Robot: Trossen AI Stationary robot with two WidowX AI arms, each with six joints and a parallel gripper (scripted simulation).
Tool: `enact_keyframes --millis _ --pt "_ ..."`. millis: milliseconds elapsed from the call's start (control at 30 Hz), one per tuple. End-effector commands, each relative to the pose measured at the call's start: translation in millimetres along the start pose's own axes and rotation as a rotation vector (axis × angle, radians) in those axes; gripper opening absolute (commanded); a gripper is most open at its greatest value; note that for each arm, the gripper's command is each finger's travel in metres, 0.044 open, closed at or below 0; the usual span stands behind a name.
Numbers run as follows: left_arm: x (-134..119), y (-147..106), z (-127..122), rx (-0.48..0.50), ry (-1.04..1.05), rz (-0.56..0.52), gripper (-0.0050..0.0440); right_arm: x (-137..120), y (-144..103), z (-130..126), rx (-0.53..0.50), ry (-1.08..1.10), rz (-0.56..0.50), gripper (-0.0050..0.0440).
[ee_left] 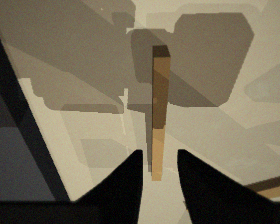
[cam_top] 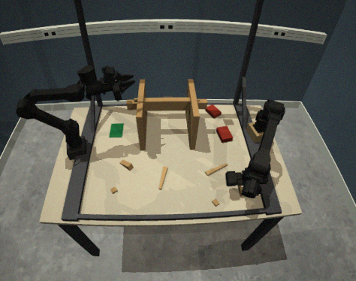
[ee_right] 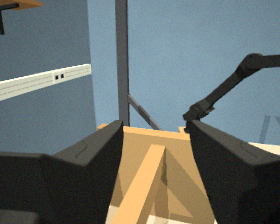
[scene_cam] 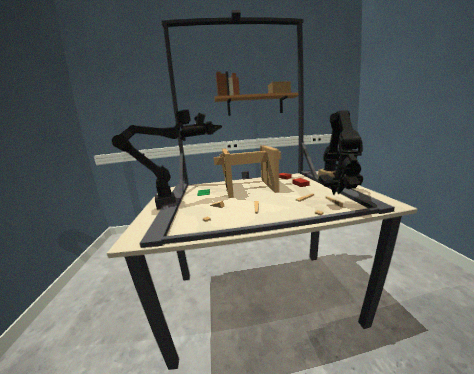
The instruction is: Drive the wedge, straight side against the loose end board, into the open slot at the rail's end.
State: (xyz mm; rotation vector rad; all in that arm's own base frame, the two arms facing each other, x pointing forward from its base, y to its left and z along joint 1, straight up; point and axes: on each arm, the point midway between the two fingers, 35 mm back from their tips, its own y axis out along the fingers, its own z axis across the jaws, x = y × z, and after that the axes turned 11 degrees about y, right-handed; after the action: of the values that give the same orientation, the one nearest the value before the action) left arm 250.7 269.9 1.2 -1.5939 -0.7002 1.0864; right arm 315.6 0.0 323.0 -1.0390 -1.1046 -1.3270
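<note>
The rail (cam_top: pixel 167 104) (scene_cam: pixel 246 158) (ee_right: pixel 141 185) spans two upright end boards: a left-hand board (cam_top: pixel 142 124) (scene_cam: pixel 229 182) and a right-hand board (cam_top: pixel 194 131) (scene_cam: pixel 273 172) (ee_right: pixel 183 155). Rail ends stick out past both boards; their slots are too small to read. A thin wedge (scene_cam: pixel 334 200) (ee_left: pixel 160 90) lies on the table below my left gripper (scene_cam: pixel 337 191) (ee_left: pixel 159 156). That gripper points down, its fingers apart, one on each side of the wedge's near end in the left wrist view, not touching it. My right gripper (cam_top: pixel 133 79) (scene_cam: pixel 220 127) (ee_right: pixel 156 127) is open and empty, high beside the left-hand board.
Two more thin wedges (cam_top: pixel 163 177) (cam_top: pixel 216 169) lie in front of the boards. Small wooden blocks (cam_top: pixel 126 164) (cam_top: pixel 113 190) (cam_top: pixel 215 202) lie about. Two red blocks (cam_top: pixel 213 110) (cam_top: pixel 224 134) lie right of the boards; a green patch (cam_top: pixel 116 130) is at left. Dark frame bars edge the table.
</note>
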Motion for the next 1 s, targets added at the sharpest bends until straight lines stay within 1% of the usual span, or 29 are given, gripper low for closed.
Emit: enact_keyframes --millis 0,33,100,467,567,600,700,933,967 --pt "1.1 -4.0 -2.8 -0.006 0.002 -0.018 0.0100 11.4 0.0 2.2 0.007 0.004 -0.023 0.0187" --pt "0.6 -4.8 -3.6 -0.012 0.004 -0.035 0.0100 11.4 0.0 2.2 0.007 0.004 -0.023 0.0187" --pt "0.5 4.9 -2.8 -0.008 0.002 -0.016 0.0100 11.4 0.0 2.2 0.007 0.004 -0.023 0.0187" --pt "1.1 23.0 -2.8 -0.008 0.002 -0.017 0.0100 11.4 0.0 2.2 0.007 0.004 -0.023 0.0187" --pt "2.2 19.7 -2.9 -0.008 0.002 -0.021 0.0100 11.4 0.0 2.2 0.007 0.004 -0.023 0.0187" --pt "1.2 25.7 -3.0 -0.008 0.002 -0.018 0.0100 11.4 0.0 2.2 0.007 0.004 -0.023 0.0187" --pt "0.8 31.6 -2.9 -0.008 0.002 -0.015 0.0100 11.4 0.0 2.2 0.007 0.004 -0.023 0.0187" --pt "1.4 42.6 -3.0 -0.008 0.002 -0.017 0.0100 11.4 0.0 2.2 0.007 0.004 -0.023 0.0187" --pt "2.2 41.3 -3.2 -0.008 0.002 -0.019 0.0100 11.4 0.0 2.2 0.007 0.004 -0.023 0.0187"
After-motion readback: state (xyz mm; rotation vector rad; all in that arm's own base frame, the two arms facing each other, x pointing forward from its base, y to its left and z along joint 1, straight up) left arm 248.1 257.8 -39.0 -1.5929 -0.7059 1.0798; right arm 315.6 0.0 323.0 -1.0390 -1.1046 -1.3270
